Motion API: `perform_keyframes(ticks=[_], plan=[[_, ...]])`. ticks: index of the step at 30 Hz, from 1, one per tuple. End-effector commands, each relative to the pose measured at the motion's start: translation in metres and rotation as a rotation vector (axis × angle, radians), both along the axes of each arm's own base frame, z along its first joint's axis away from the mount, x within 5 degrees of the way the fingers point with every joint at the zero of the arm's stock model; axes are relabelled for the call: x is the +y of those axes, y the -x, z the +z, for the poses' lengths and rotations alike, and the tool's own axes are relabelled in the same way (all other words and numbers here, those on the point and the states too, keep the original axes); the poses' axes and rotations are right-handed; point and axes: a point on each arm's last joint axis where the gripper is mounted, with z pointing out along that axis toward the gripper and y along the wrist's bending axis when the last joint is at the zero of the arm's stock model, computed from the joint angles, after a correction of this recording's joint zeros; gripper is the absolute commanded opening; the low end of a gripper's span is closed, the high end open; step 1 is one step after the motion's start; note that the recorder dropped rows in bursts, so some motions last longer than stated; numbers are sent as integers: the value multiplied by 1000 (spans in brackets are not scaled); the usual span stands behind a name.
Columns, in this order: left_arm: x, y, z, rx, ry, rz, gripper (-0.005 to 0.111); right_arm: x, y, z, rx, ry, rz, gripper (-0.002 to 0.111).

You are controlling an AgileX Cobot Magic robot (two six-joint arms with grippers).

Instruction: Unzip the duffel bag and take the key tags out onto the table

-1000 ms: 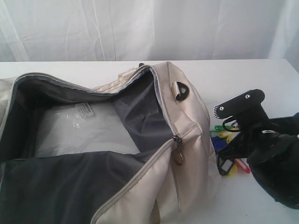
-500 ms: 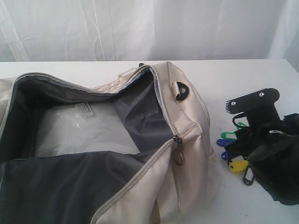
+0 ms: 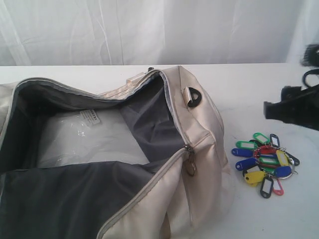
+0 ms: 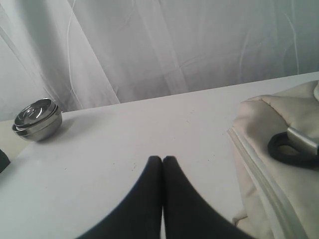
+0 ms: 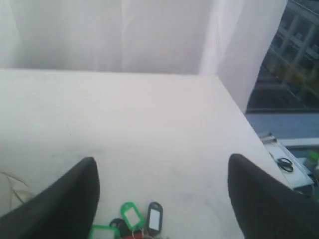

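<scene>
Counter (image 3: 259, 79): wide, white, curtain behind.
Bag (image 3: 199, 129): cream, unzipped, gaping, grey lining showing; lying on counter.
R claw (image 5: 162, 194): fingers wide apart, empty, clear of tags.
L claw (image 4: 162, 164): fingers pressed together, nothing held, over bare counter nr bag end.
Bowls (image 4: 37, 119): steel stack, well apart from bag.
Tags (image 3: 264, 162): multi-colour bunch on counter, outside bag, just beside its zip end.

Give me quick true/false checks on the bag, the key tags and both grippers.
1. The duffel bag is unzipped. True.
2. The key tags lie inside the bag. False: they lie on the table, beside the bag.
3. The right gripper is open, holding nothing. True.
4. The left gripper is open. False: it is shut, empty.
5. The metal bowls sit in the bag. False: they stand on the table, apart from it.
</scene>
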Motion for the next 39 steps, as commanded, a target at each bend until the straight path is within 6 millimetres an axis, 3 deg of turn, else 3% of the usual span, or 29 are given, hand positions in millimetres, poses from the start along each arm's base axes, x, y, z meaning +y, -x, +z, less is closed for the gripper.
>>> perform_keyframes(ticks=[1,4,8,15,20,39], plan=[[0,1,1,-11,-18,-8,0,-25,28,22,-98,-76,44,62],[-1,0,1,-12,-16,-14,0,-45,50,27,-154,-130,44,56],[-5,0,3,-12,-8,-62,0,-68,74,17,-183,-180,46,44],[-23,-2,7,-6,31,-253,0,-86,103,7,-297,-184,172,1],[-29,-1,6,0,114,-312,0,-86,115,6,-373,-212,274,0],[-29,-1,6,0,112,-311,0,-89,115,5,-378,-218,250,0]])
